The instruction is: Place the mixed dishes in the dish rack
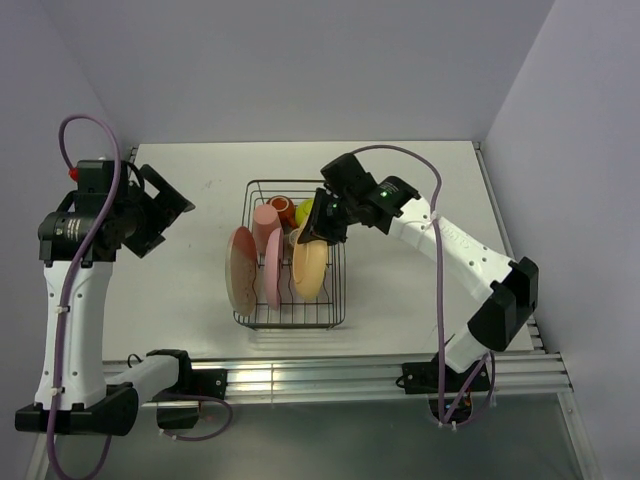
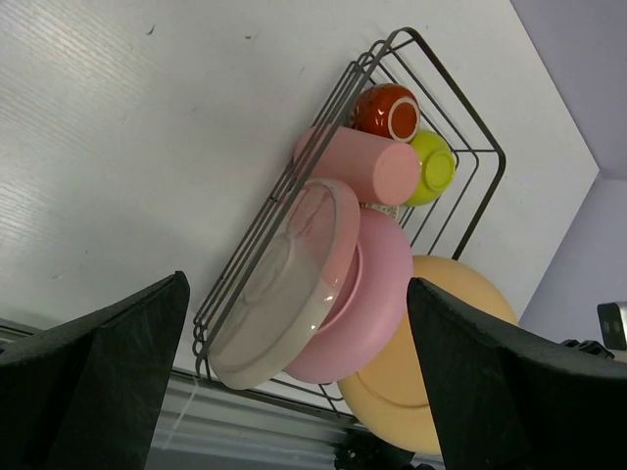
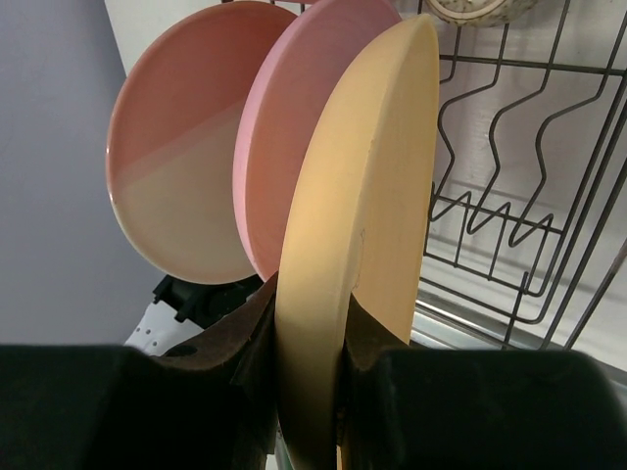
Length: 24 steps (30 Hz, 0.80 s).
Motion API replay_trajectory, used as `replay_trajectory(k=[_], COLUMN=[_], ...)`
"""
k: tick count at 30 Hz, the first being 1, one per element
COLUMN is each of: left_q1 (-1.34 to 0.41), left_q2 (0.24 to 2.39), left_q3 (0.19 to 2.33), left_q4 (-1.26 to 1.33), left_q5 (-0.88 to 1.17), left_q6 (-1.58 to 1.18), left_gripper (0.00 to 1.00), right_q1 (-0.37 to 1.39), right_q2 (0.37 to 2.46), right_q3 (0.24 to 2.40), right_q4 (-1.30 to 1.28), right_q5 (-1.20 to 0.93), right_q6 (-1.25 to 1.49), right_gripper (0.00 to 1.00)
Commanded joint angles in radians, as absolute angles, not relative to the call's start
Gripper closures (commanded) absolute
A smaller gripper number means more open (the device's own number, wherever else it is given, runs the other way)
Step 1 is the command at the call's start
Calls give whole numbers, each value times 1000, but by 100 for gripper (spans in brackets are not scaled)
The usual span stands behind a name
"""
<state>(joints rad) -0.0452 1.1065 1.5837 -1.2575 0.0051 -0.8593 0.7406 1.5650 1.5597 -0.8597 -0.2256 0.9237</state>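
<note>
The black wire dish rack (image 1: 340, 300) stands mid-table. In it stand the pink-and-cream plate (image 1: 241, 270), the pink plate (image 1: 273, 268) and the yellow-orange plate (image 1: 310, 268) on edge. At its far end lie the salmon-pink tumbler (image 1: 264, 220), the red-orange cup (image 1: 281, 208) and the lime-green bowl (image 1: 305, 211). A small tan bowl (image 3: 470, 8) shows at the top of the right wrist view. My right gripper (image 1: 318, 232) is shut on the yellow-orange plate's rim (image 3: 323, 323). My left gripper (image 1: 170, 215) is open and empty, left of the rack, its fingers (image 2: 108, 362) wide apart.
The table's near edge is a metal rail (image 1: 330, 375) in front of the rack. Walls close the table at the back and the right. Bare white tabletop (image 1: 190, 290) lies left of the rack.
</note>
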Motion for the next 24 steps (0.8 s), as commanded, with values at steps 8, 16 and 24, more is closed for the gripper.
replay_trajectory(k=[8,16,24], left_q1=[-44,-44,-44], left_q2=[1083,1059,1011], left_q3=[1555,1454,1390], left_q4=[-1341,-1359,-1373], left_q5=[-143,-169,-189], left_q6=[-888,-920,-934], left_gripper=[1,1,1], right_q1=[772,815,836], right_q2=[1657,1740,1766], right_q3=[1660,1750,1764], right_q4=[-868,-939,-953], right_q5=[-178,-129,-130], right_q6=[916,871,851], right_gripper=[100,100,70])
